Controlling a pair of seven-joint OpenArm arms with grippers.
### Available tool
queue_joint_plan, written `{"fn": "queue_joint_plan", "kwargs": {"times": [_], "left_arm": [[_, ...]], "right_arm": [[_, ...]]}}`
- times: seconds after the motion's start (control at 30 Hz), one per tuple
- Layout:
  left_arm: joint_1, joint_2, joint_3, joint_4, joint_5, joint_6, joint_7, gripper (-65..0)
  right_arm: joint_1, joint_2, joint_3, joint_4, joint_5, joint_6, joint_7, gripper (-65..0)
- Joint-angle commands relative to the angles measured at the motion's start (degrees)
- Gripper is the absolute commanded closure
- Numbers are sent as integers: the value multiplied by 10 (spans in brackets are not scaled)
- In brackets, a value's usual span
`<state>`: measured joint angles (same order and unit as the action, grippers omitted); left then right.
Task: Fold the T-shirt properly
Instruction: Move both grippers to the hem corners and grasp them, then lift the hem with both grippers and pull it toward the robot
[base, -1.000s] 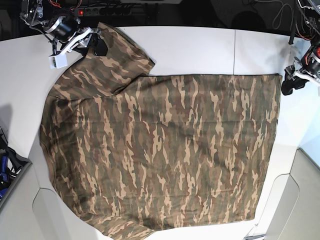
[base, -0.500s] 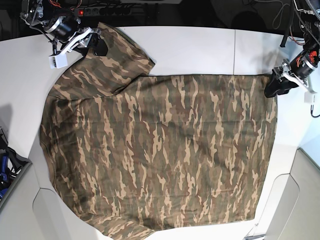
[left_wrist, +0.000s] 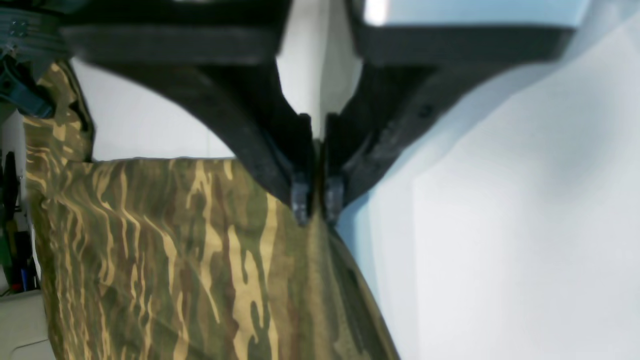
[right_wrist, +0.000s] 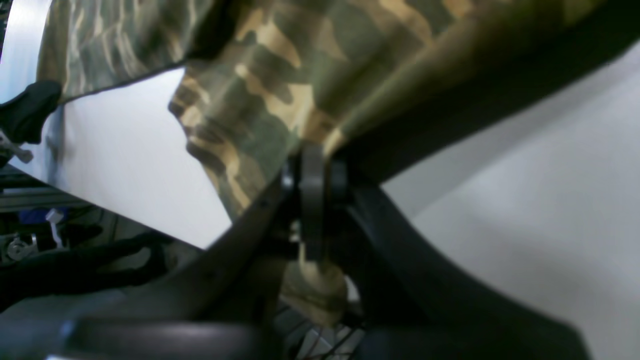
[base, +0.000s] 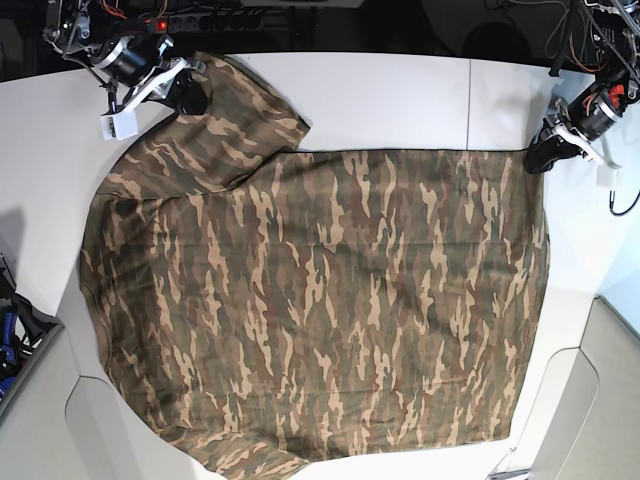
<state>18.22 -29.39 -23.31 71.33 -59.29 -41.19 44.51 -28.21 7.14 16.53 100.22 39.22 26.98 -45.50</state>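
Observation:
The camouflage T-shirt (base: 320, 300) lies spread flat on the white table (base: 400, 100), with one sleeve pointing to the far left. My left gripper (base: 538, 160) is at the shirt's far right hem corner. In the left wrist view it (left_wrist: 316, 210) is shut on that corner of the cloth (left_wrist: 175, 260). My right gripper (base: 190, 98) is at the tip of the far left sleeve. In the right wrist view it (right_wrist: 312, 155) is shut on a bunched fold of the sleeve (right_wrist: 260, 75). The collar and label are hidden.
A black power strip with a red light (base: 160, 22) and cables lie along the table's back edge. Dark equipment (base: 10, 330) stands off the left edge. A seam (base: 470, 100) splits the table top. Grey panels (base: 590, 400) sit at the lower right.
My left gripper moved in from beside the hem corner onto it, shut on the cloth and drew the corner slightly inward. My right gripper stayed on the sleeve.

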Motion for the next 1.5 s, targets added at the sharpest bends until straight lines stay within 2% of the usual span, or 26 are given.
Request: {"fn": "queue_joint_plan", "kwargs": {"times": [0.0, 0.13, 0.3, 0.43, 0.53, 0.6, 0.8, 1.17, 1.33, 1.47], "left_arm": [[-2, -7, 1, 0, 23, 12, 13, 0], [-3, -12, -1, 6, 7, 12, 15, 0], [-2, -12, -23, 47, -1, 12, 45, 0], [17, -11, -50, 82, -7, 12, 72, 0], [43, -11, -53, 114, -24, 12, 97, 0], [59, -11, -53, 138, -31, 12, 90, 0], [73, -11, -53, 184, -30, 12, 66, 0], [-19, -11, -53, 177, 31, 12, 41, 0], [-74, -10, -53, 139, 78, 12, -17, 0], [-119, -7, -52, 98, 82, 12, -23, 0]], "right_arm": [[3, 3, 3, 8, 6, 3, 7, 0], [4, 3, 13, 12, 11, 5, -6, 0], [2, 3, 60, 29, 74, 41, -72, 0], [-9, 3, 107, 34, 124, 62, -85, 0], [-12, 3, 130, 34, 152, 68, -118, 0], [-12, 3, 141, 34, 170, 69, -134, 0], [-4, 3, 181, 34, 199, 70, -134, 0], [144, 4, 205, 34, 169, 73, -125, 0], [222, 5, 200, 23, 115, 66, -92, 0], [268, 5, 176, 7, 96, 67, -85, 0]]}}
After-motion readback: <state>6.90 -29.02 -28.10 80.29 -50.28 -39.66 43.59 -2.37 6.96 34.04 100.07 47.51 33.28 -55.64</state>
